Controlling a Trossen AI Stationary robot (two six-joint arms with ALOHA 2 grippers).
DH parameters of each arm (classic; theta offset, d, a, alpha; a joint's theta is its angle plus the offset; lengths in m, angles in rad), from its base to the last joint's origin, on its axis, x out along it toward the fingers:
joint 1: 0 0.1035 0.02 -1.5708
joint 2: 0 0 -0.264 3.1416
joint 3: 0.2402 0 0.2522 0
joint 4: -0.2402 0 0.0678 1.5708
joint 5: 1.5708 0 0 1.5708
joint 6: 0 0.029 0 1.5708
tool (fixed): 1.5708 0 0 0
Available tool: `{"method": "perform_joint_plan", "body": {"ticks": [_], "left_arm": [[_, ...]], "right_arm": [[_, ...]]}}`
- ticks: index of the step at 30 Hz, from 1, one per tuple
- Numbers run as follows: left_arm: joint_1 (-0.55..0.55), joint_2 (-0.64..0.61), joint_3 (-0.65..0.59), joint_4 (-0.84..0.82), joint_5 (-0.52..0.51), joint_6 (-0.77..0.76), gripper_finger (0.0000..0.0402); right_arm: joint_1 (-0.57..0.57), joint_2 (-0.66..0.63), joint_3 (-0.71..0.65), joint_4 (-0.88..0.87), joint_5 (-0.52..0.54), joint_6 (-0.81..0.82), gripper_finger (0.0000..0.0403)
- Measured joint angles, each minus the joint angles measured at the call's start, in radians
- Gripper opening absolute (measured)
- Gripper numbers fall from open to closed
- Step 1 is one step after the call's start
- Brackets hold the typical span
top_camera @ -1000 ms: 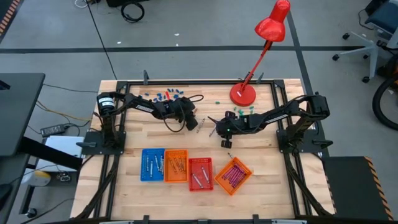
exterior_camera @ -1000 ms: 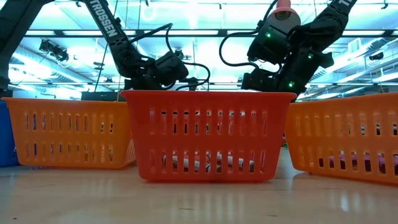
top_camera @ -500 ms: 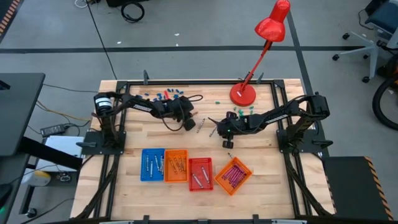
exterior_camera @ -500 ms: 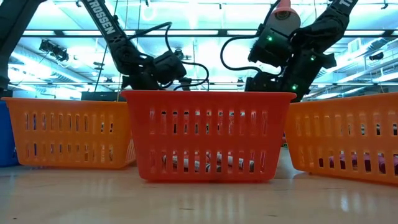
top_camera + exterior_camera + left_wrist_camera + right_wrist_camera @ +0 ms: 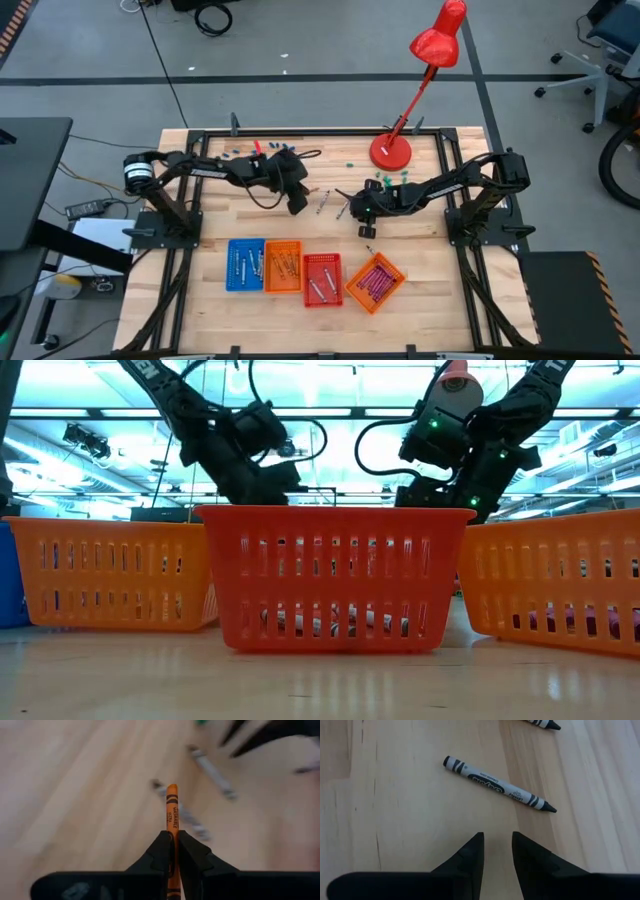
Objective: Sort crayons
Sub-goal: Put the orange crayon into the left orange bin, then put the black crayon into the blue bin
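My left gripper [image 5: 172,839] is shut on an orange crayon [image 5: 171,807], above the table's middle; in the high view it [image 5: 297,203] stands left of centre. Two silvery crayons [image 5: 323,202] lie on the wood just right of it. My right gripper [image 5: 497,847] hovers open over bare wood, and a silver-grey crayon [image 5: 497,783] lies flat beyond its fingertips. In the high view the right gripper [image 5: 362,228] is right of centre, with another crayon [image 5: 368,248] near it. My left gripper pinches the orange crayon between its two fingers [image 5: 161,851], on the wrapper below the printed label [image 5: 172,829]. The crayon lies along the fingers, and its front end [image 5: 172,787] juts out past the fingertips. The fingers slant down from the table's left. The crayon is lifted clear of the table.
Along the near side stand a blue tray [image 5: 245,265], an orange tray [image 5: 283,267], a red tray [image 5: 321,278] and a tilted orange tray [image 5: 375,282], all holding crayons. A red desk lamp [image 5: 390,150] stands at the far right. Stubby blue bits [image 5: 270,152] and green bits [image 5: 390,178] lie along the far side.
My left gripper has risen and drawn back a little toward the table's left edge, its arm swinging out that way. My right arm has kept still.
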Motion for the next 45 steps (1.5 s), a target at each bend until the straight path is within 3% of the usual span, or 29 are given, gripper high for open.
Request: {"method": "perform_joint_plan", "body": {"ticks": [10, 15, 20, 25, 30, 34, 41, 45], "left_arm": [[-0.099, -0.083, 0.002, -0.17, 0.388, -0.026, 0.0029], [-0.203, -0.097, 0.002, -0.191, 0.449, -0.031, 0.003], [-0.321, -0.097, 0.002, -0.191, 0.439, 0.055, 0.003], [-0.441, -0.097, 0.002, -0.192, 0.337, 0.253, 0.003], [-0.537, -0.097, 0.002, -0.245, 0.098, 0.502, 0.0034], [-0.587, -0.097, 0.002, -0.301, -0.071, 0.561, 0.0059], [-0.638, -0.097, 0.002, -0.326, -0.179, 0.678, 0.0129], [-0.661, -0.097, 0.003, -0.265, -0.406, 0.75, 0.014]], "right_arm": [[0.0, 0.0, 0.0, -0.009, 0.003, -0.002, 0.0105], [0.0, 0.0, 0.0, -0.012, 0.006, -0.002, 0.0105], [0.0, 0.0, 0.0, -0.012, 0.001, 0.001, 0.0105], [0.001, 0.0, 0.0, -0.011, -0.008, 0.02, 0.0105], [0.001, 0.0, 0.0, -0.011, -0.028, 0.031, 0.0105], [0.001, 0.0, 0.0, -0.011, -0.029, 0.034, 0.0105], [0.001, 0.0, 0.0, 0.005, -0.029, 0.029, 0.0105], [0.001, 0.0, 0.0, 0.005, -0.029, 0.026, 0.0105]]}}
